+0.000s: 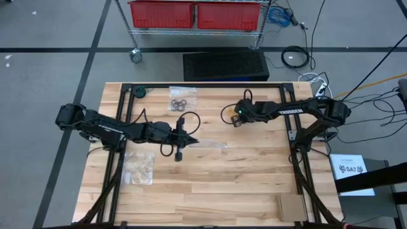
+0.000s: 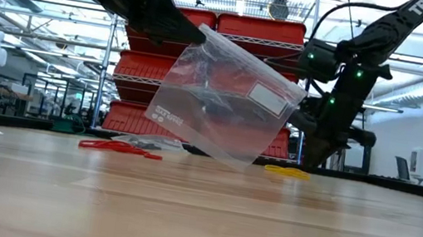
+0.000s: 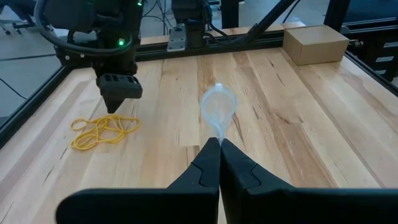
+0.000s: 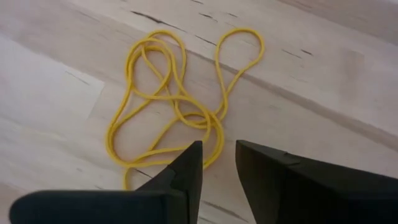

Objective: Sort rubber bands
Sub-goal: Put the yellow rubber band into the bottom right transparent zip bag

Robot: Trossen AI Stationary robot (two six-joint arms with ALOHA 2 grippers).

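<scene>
Left gripper [image 3: 219, 149]: centre of the high view, fingers pinched together on the top edge of a clear bag [image 2: 222, 103]; the bag hangs lifted and tilted in the low view, its lower corner close to the table [image 1: 254, 184].
Right gripper [image 4: 217, 155]: upper middle of the high view, pointing down at the wood, fingers a narrow gap apart with nothing between them.
Yellow bands [image 4: 177, 102]: a loose tangle flat on the boards, just ahead of the right fingertips, one strand running toward the gap (contact not clear).
Red bands [image 2: 119, 148]: small pile on the table, left of centre in the low view, under the held bag's left side.
Black bands [image 1: 179, 102]: clustered on another clear bag, upper centre in the high view.
Tan bands [image 1: 138, 166]: in a flat bag [image 1: 145, 178] at lower left, well apart from both grippers.
</scene>
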